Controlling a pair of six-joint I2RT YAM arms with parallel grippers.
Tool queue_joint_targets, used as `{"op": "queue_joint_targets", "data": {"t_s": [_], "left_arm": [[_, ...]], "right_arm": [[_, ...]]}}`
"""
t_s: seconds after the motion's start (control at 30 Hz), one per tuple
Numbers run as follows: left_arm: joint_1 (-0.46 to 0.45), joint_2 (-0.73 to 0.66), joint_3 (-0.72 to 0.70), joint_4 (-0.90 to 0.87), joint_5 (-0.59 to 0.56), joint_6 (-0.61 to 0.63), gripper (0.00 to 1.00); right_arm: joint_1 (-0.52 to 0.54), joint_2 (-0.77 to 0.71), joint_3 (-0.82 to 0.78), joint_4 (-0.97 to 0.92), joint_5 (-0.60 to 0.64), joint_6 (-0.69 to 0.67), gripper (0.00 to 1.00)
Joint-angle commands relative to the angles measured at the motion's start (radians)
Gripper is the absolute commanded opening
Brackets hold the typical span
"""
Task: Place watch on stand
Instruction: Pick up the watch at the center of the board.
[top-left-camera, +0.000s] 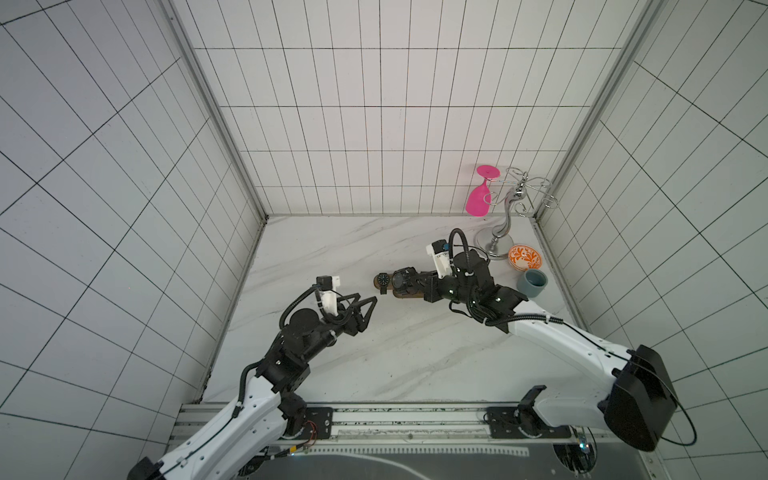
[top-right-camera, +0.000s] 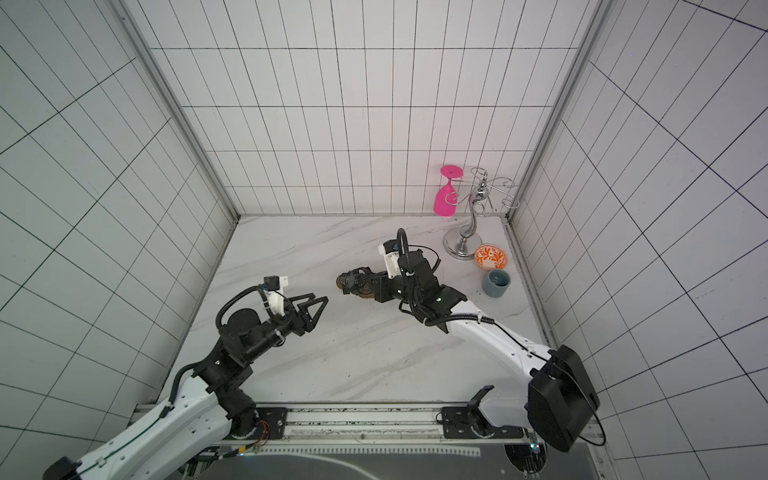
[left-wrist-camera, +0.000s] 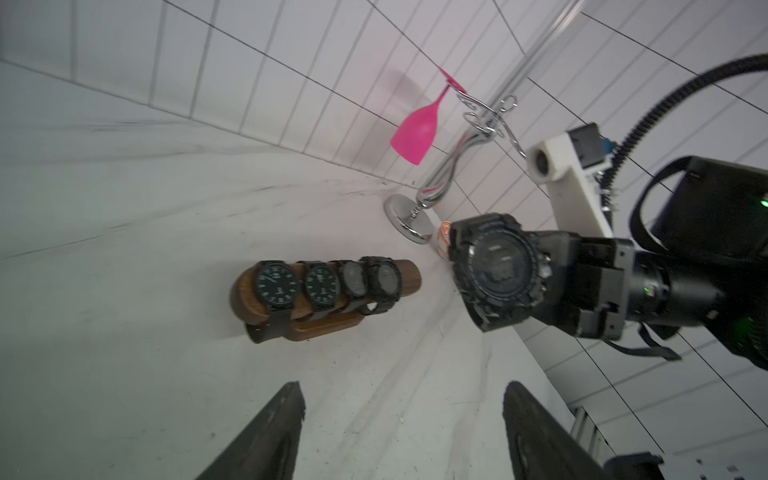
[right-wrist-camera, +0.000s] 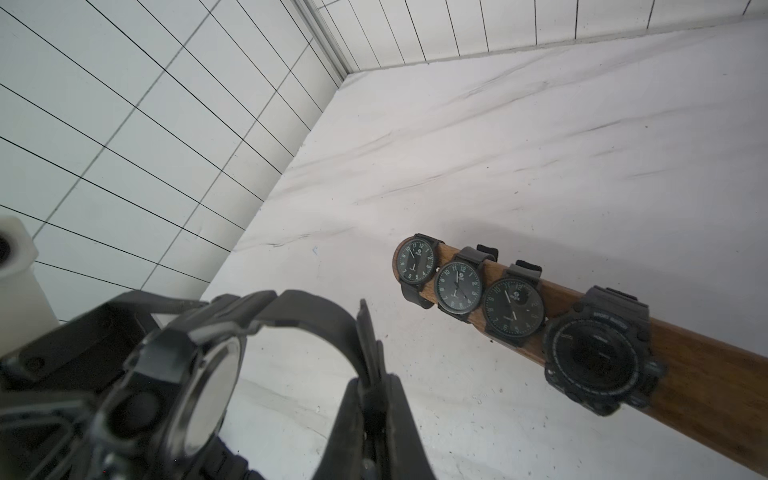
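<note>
Presently the stand (left-wrist-camera: 409, 277) bears four watches (left-wrist-camera: 277, 286); the fifth watch (top-left-camera: 402, 279), mid-frame in a top view, hangs unplaced, clamped in the right pincer (right-wrist-camera: 370, 374); left pincer (left-wrist-camera: 402, 390) gapes empty.

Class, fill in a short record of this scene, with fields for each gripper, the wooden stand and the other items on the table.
Right gripper: shut on the strap of a chunky black watch, not yet on the stand
Left gripper: open, empty, apart from the stand
Stand: wooden bar carrying four watches, one end bare
Other items: chrome wire rack with a pink glass hanging upside down; orange patterned bowl; grey cup
</note>
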Motion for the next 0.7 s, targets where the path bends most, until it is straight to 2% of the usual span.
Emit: {"op": "queue_joint_targets", "data": {"t_s": [0.0, 0.07, 0.13, 0.47, 0.67], "left_arm": [[-0.139, 0.029, -0.040, 0.261, -0.095, 0.117, 0.71], [-0.194, 0.060, -0.047, 0.331, -0.143, 0.157, 0.70], [-0.215, 0.103, -0.037, 0.389, -0.144, 0.183, 0.69], [-0.219, 0.329, 0.054, 0.543, -0.081, 0.263, 0.58], [-0.235, 0.357, 0.066, 0.633, -0.031, 0.286, 0.51]], "right_arm": [[-0.013, -0.038, -0.069, 0.114, -0.105, 0.049, 0.00], [-0.014, -0.056, -0.085, 0.142, -0.129, 0.061, 0.00], [-0.014, -0.075, -0.107, 0.170, -0.145, 0.075, 0.00], [-0.013, -0.172, -0.187, 0.283, -0.207, 0.156, 0.00], [-0.013, -0.172, -0.202, 0.284, -0.222, 0.163, 0.00]]}}
